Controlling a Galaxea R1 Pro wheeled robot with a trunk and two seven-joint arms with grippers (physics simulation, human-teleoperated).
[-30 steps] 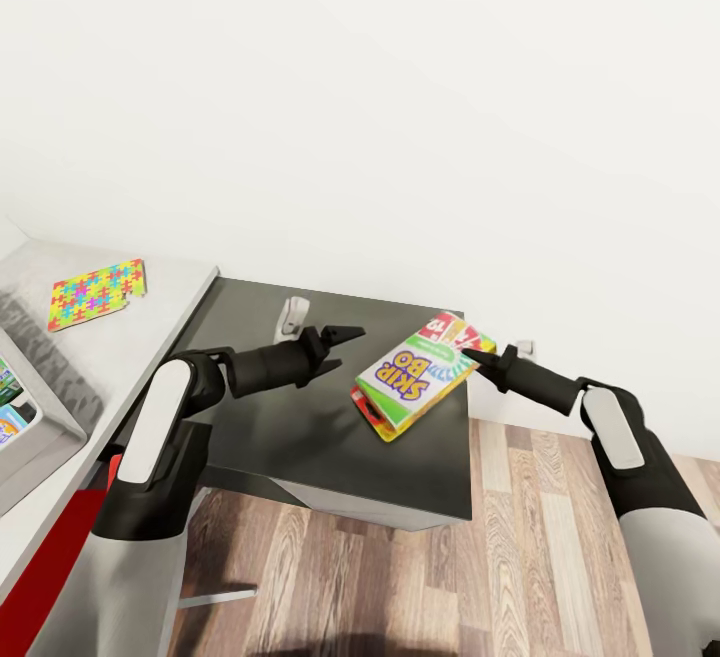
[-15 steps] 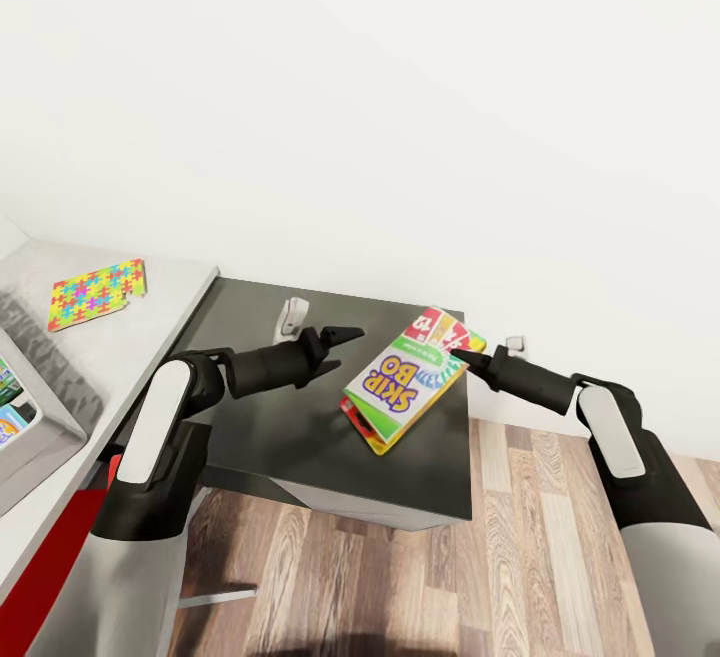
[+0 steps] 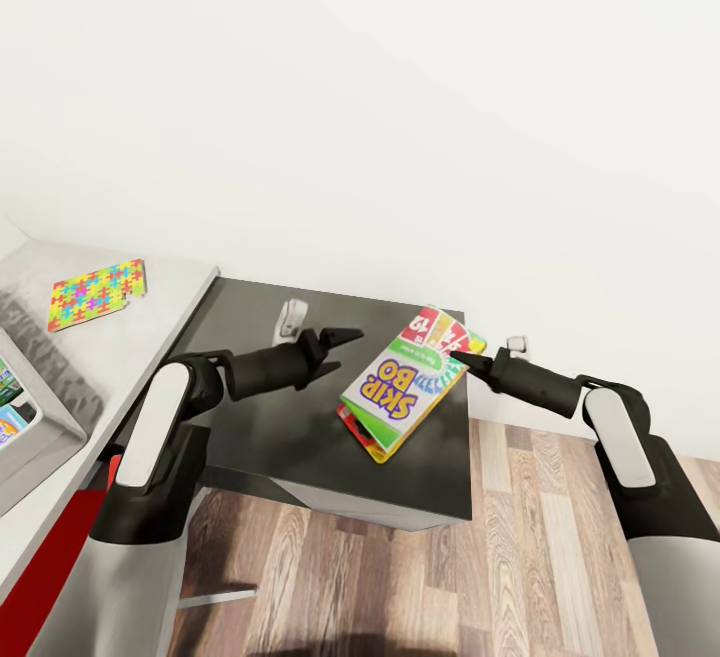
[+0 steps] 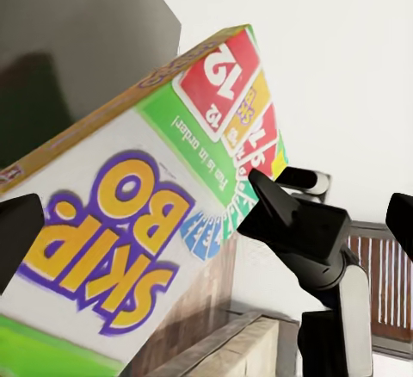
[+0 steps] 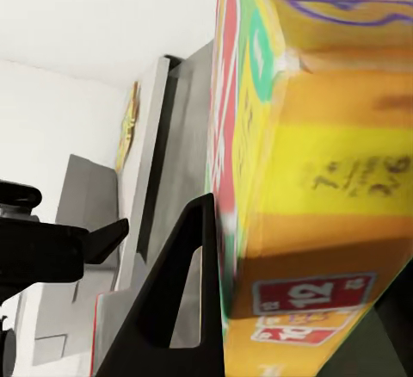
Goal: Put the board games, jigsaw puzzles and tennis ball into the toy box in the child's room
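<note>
The right gripper pinches the top corner of the SKIP-BO box, holding it tilted above the dark cabinet. At nine o'clock of the box, the left gripper hangs with jaws spread, holding nothing. Farther off at ten o'clock, a jigsaw puzzle lies on the table. With so shallow a corner hold, the box could swing or slip out.
</note>
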